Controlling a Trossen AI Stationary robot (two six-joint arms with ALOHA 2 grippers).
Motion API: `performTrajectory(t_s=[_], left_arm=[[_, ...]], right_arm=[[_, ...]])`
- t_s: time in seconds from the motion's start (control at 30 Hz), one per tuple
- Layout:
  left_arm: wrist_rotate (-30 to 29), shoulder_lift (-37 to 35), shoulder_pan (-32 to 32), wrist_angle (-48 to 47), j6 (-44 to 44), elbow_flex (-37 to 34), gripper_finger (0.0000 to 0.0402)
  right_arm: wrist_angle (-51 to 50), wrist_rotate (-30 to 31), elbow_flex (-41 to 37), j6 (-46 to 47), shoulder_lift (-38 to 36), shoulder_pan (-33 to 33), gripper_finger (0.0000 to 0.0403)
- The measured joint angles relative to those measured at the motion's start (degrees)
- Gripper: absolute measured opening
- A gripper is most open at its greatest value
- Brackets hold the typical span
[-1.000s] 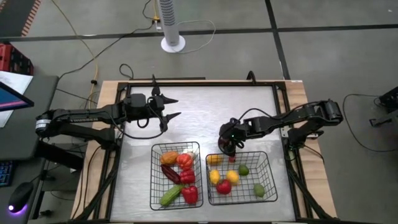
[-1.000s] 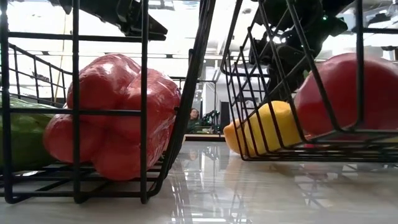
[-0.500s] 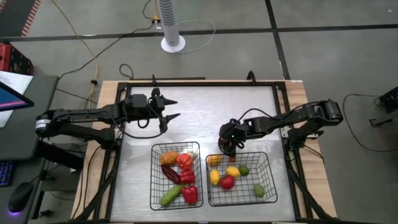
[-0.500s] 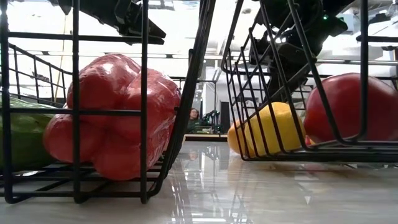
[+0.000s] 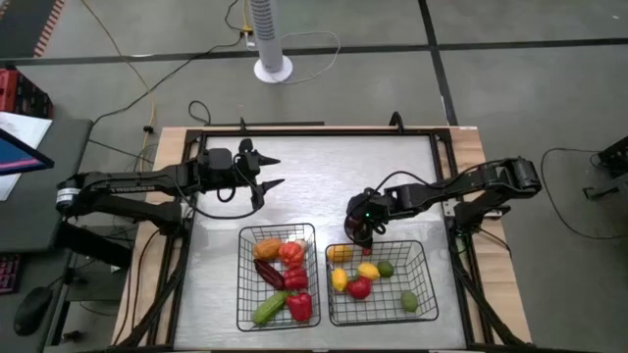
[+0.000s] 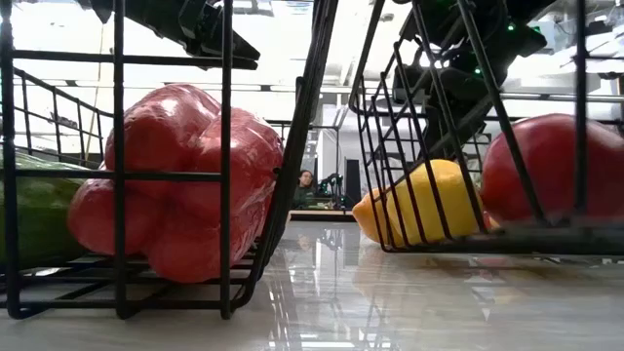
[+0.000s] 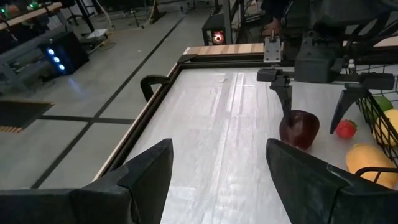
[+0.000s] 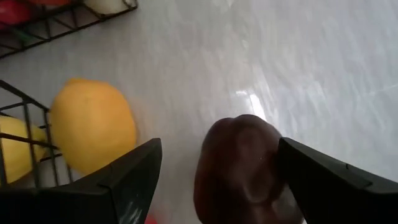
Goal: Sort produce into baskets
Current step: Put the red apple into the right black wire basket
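Observation:
Two black wire baskets stand near the front edge, the left basket (image 5: 241,279) and the right basket (image 5: 430,279), both holding produce: a red pepper (image 6: 175,180), a lemon (image 6: 419,205), a tomato (image 6: 546,171). A dark purple piece (image 8: 239,168) rests on the table just behind the right basket. My right gripper (image 8: 219,146) points down at it, open, a finger on either side (image 7: 314,109). My left gripper (image 5: 275,170) hovers open over the table's far left, holding nothing. My right gripper stands open over the dark purple piece from above and slanting. One finger (image 8: 311,180) lies close against the piece's side (image 8: 273,165); whether it touches, I cannot tell. The piece sits on the table.
An orange-yellow piece (image 8: 93,134) and a small red one (image 7: 346,128) lie by the right basket's far rim, beside the purple piece. Bare tabletop (image 5: 324,176) stretches between the two arms. A raised black frame (image 5: 444,176) borders the table.
Both grippers have kept still. Inside the right basket the tomato and a lemon have shifted a little toward the far side.

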Motion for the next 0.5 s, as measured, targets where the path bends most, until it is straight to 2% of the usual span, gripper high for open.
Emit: performTrajectory(t_s=[0.37,0.5], left_arm=[[0.0,0.0,0.0,0.17,1.17,0.0,0.0246],[0.0,0.0,0.0,0.17,1.17,0.0,0.0246]], right_arm=[[0.01,-0.95,2.25,-0.18,-0.28,-0.19,0.0349],[-0.59,2.35,2.25,-0.35,-0.28,-0.21,0.0349]])
